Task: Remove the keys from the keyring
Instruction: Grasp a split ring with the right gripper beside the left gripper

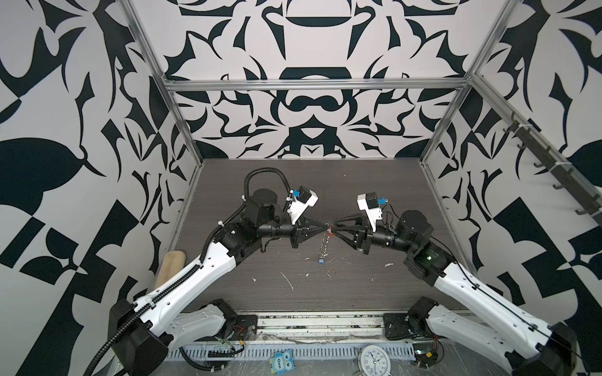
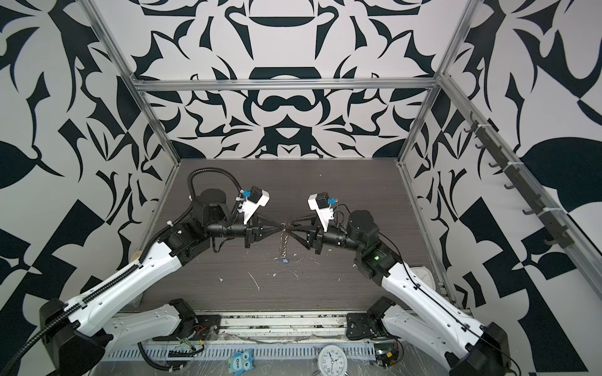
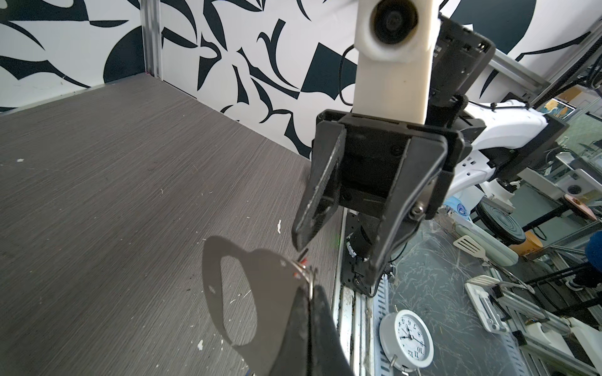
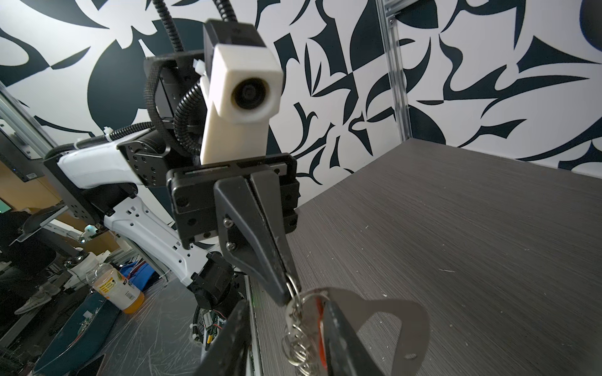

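Left gripper [image 1: 326,226]: clamped tight on the edge of the keyring [image 3: 277,293], held up mid-table.
Right gripper [image 1: 335,225]: jaws apart around the red key [image 4: 321,328].
Table [image 1: 374,293]: walls on three sides, near side open.
Clock [image 1: 374,359]: numerals 1–12.
Owl [image 1: 280,360]: "One".
Blue key [image 1: 321,260]: low end of the hanging rings.
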`<state>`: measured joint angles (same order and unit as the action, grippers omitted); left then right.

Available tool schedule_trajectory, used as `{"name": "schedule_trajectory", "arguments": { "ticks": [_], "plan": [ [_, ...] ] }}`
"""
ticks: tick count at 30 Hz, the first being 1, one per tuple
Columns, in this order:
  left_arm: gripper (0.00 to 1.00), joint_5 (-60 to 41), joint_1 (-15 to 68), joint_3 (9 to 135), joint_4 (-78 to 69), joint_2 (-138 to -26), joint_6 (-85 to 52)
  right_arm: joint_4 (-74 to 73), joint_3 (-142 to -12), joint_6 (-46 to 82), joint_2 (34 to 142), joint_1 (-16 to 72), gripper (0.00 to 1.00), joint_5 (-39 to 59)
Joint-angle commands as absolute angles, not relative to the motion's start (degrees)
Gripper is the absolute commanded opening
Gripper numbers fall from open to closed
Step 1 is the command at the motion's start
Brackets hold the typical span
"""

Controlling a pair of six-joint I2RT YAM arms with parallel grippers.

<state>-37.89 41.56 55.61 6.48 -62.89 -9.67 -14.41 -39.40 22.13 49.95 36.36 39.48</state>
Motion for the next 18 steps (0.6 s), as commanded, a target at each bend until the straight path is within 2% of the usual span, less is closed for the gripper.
{"name": "schedule_trajectory", "arguments": {
  "ticks": [1,11,15,18],
  "plan": [
    [0.0,-36.8,41.9,58.2,7.4,-62.6,-8.8,-14.1,-42.4,19.6,49.5,37.0,0.43,38.1],
    [0.0,-34.9,42.1,59.0,8.2,-60.3,-8.6,-9.1,-41.4,16.3,48.9,37.6,0.48,34.0],
    [0.0,-34.9,42.7,59.3,8.2,-59.5,-8.7,-8.0,-41.2,15.6,49.4,37.6,0.44,30.3],
    [0.0,-35.2,43.1,59.5,7.9,-59.2,-8.6,-9.9,-41.0,16.3,49.9,37.7,0.45,31.6]
  ]
}}
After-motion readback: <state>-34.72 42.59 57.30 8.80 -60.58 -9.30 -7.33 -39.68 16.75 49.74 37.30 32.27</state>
